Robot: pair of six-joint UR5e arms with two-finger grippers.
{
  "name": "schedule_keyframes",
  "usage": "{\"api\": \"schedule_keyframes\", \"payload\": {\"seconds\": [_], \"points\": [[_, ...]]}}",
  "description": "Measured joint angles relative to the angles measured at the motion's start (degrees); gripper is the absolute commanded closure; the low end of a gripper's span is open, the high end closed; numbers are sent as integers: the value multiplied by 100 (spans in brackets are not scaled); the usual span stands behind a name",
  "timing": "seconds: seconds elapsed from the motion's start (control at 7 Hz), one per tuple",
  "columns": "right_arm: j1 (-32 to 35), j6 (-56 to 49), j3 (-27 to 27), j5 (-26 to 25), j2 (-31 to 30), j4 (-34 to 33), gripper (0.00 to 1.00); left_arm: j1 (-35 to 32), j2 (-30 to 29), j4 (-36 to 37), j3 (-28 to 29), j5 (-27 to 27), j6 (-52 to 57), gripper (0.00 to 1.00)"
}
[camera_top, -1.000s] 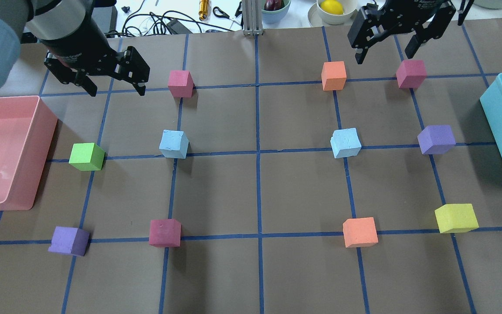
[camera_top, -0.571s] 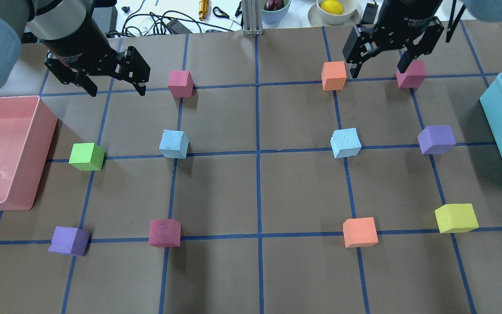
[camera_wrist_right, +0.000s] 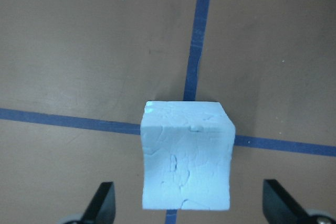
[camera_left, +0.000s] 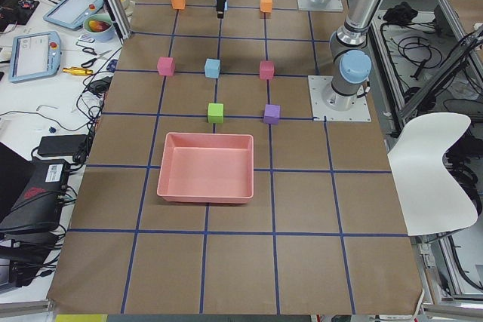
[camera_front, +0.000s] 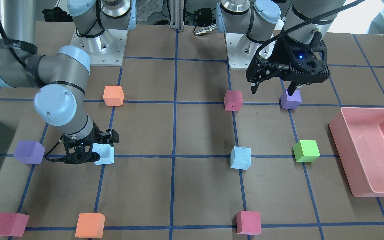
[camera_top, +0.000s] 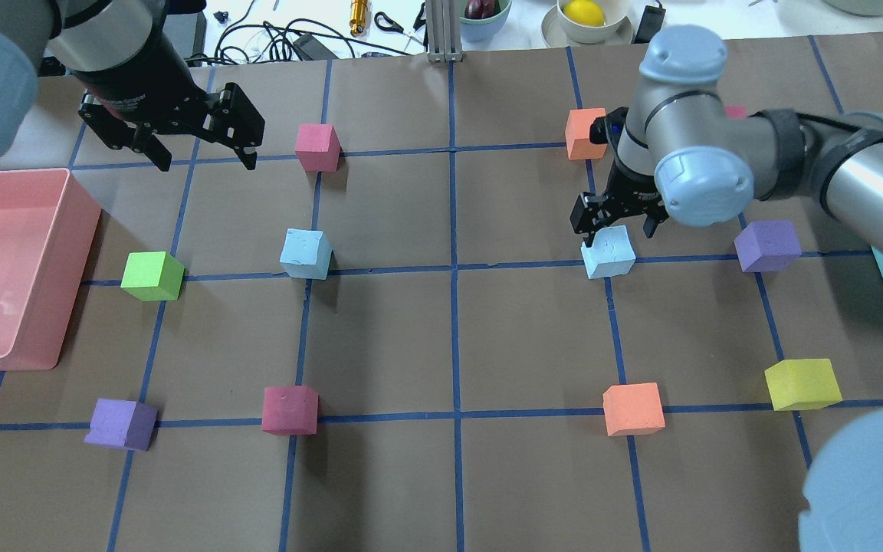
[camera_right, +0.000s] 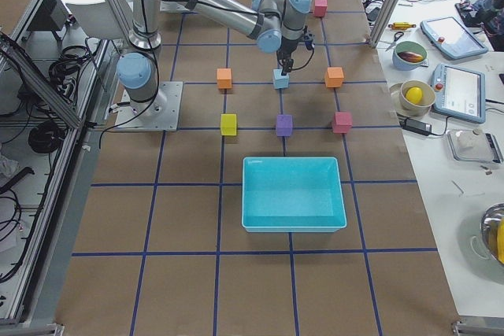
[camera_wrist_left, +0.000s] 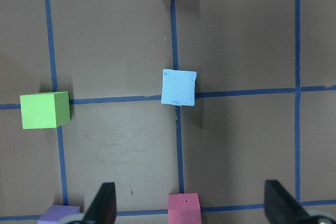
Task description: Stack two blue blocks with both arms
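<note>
Clearly, only the right wrist view showed how the right arm's (camera_top: 698,165) jaws stood: they were spread wide, one on each side of the first blue block (camera_wrist_right: 186,156), and both were apart from it. In the overhead view the same jaws hung just over this block and hid its far edge, so there the gap could not be judged. The block stood on the brown surface (camera_top: 380,345) at a crossing of blue tape lines (camera_wrist_right: 202,35). It was pale sky-blue, and its faces were rough, with small cracks and dents.

The left wrist view showed the second blue block (camera_wrist_left: 178,87) well ahead of the left arm's (camera_top: 116,46) jaws, also on a tape crossing, with a green cube (camera_wrist_left: 44,109) beside it and a crimson cube (camera_wrist_left: 184,209) nearer to the camera. These jaws were released and held nothing. The front-facing view added that they hovered high above the table, well apart from the second blue block.
</note>
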Motion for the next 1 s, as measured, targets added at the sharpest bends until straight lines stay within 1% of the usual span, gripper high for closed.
{"api": "schedule_keyframes", "payload": {"seconds": [0.14,0.29,0.57,0.71,0.86,1.0], "points": [[1,-10,126,-19,126,-204,50,1,-18,16,1,3,-8,0],[2,-4,163,-7,179,-281,69,1,-26,11,-1,6,-12,0],[19,35,147,35,181,-299,74,4,-40,-10,-9,8,-9,0],[84,111,47,44,160,-277,74,16,-44,-13,-9,9,-1,0],[246,262,-223,91,179,-179,75,32,-50,-15,-10,9,12,0],[460,443,-640,240,294,8,75,40,-57,-18,-11,11,29,0]]}}
